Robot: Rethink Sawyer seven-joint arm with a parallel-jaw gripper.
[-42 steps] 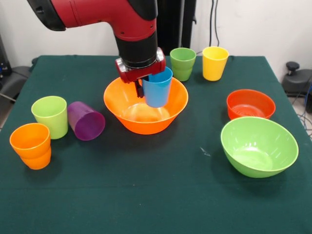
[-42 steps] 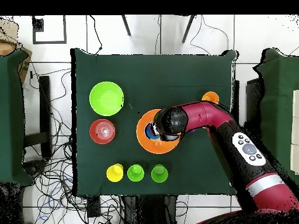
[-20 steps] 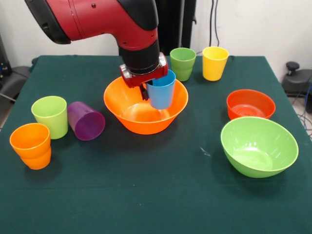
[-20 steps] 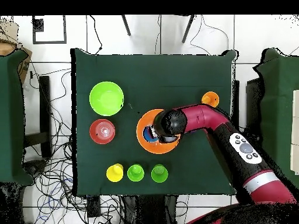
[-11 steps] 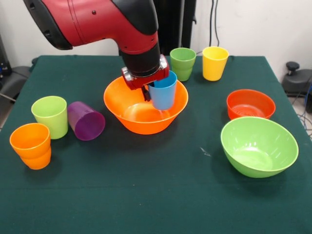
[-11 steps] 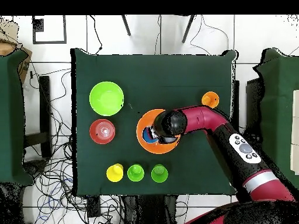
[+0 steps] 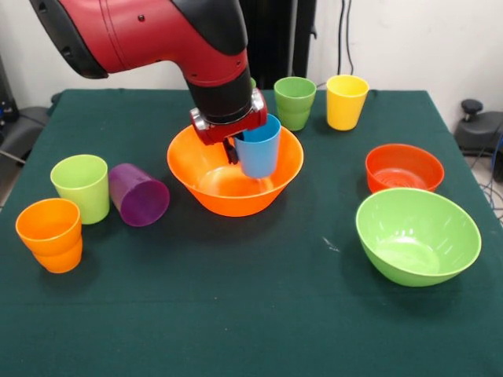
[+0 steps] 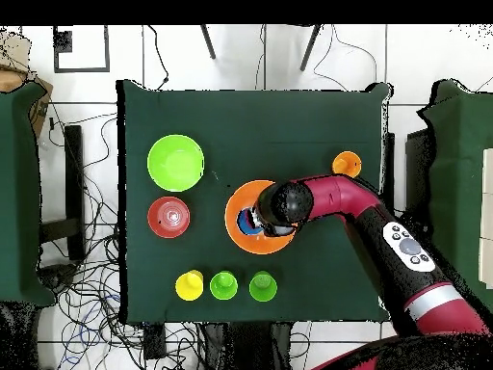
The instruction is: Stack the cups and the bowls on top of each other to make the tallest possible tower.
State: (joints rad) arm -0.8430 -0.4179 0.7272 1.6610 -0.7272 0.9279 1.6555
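Note:
My gripper (image 7: pixel 234 146) is shut on the rim of the blue cup (image 7: pixel 258 149), one finger inside and one outside. The cup hangs upright, low inside the large orange bowl (image 7: pixel 189 169) at mid-table; I cannot tell whether it touches the bowl's floor. From above, the arm covers part of the orange bowl (image 8: pixel 235 208), and only a sliver of the blue cup (image 8: pixel 248 223) shows. The lime bowl (image 7: pixel 416 234) and the small red-orange bowl (image 7: pixel 404 167) stand empty at the right.
A dark green cup (image 7: pixel 295 102) and a yellow cup (image 7: pixel 346 100) stand behind the orange bowl. At the left are a lime cup (image 7: pixel 81 187), a purple cup (image 7: pixel 138 194) on its side and an orange cup (image 7: pixel 49 234). The overhead view shows a lime cup (image 8: pixel 223 285) between the yellow and green ones.
The gripper has kept its hold on the blue cup and drifted slightly sideways inside the orange bowl. The upper arm has swung a little. Nothing else on the table has moved.

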